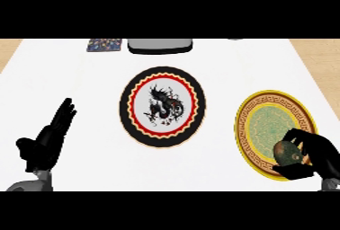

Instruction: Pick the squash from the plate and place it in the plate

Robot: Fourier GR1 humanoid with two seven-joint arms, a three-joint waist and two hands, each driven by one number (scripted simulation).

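A dark green squash [288, 152] lies on the near part of the gold-rimmed green plate [269, 117] at the right. My right hand [317, 155] is curled round the squash, thumb below it and fingers over its top. In the middle of the counter sits a second plate [163, 106], black-rimmed with a red ring and a black dragon on white. My left hand [48, 137] rests open at the lower left, fingers straight and pointing up, apart from both plates.
At the counter's far edge lie a dark patterned item [105, 44] and a grey block on a black base [160, 45]. White counter surface stretches between the two plates and around my left hand.
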